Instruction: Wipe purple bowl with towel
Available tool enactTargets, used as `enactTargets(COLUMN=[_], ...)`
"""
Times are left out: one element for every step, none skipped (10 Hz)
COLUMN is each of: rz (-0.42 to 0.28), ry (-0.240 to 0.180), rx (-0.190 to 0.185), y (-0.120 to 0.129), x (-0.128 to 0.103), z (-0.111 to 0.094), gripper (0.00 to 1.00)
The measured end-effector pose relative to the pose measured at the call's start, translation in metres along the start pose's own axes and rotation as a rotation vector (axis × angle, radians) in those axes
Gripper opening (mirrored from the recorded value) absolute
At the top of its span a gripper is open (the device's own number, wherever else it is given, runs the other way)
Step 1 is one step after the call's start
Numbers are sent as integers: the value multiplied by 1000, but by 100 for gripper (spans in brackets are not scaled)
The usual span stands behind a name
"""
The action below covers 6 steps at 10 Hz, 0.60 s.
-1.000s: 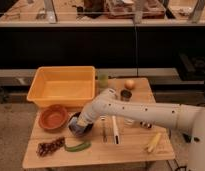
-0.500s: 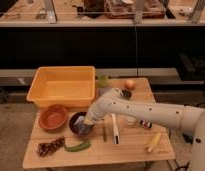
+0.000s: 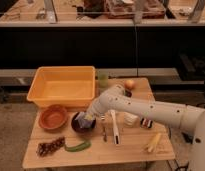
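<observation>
**A:** Where were your fingers at that point?

**B:** My fingers [image 3: 92,113] were low over the purple bowl [image 3: 78,125], closed tight on the towel [image 3: 86,118]. The cloth hung from the tips and pressed into the bowl's right, far side.

**A:** And the bowl itself?

**B:** It sat on the bench [image 3: 131,154] towards the front, just beside the orange-brown bowl [image 3: 52,117] and in front of the yellow tub [image 3: 63,86].

**A:** What had changed in the last second?

**B:** A second before, I had the towel nearer the bowl's left front edge. Then I swept it across to the right and a little away from the front, and my arm [image 3: 141,107] lifted slightly at the bend. The bowl had shifted slightly to the right, as far as I could tell.

**A:** What did that mean for the job?

**B:** I judged I was in the middle of the wipe itself, with one stroke across the inside done. More passes around the inside seemed to be left. I also needed a light touch, since a small bowl could slide or tip against its neighbour.
</observation>
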Motion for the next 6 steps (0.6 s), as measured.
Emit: enactTargets(rz=[-14,-29,-47,-63,-76,-78], ry=[-8,-14,-22,-29,-38,-40], rx=[-1,-2,-4,-7,-10,-13], y=[4,8,13,18,23,26], x=[-18,-33,-46,-55,-62,-62], z=[10,17,22,25,24,22], gripper=[0,0,0,0,0,0])
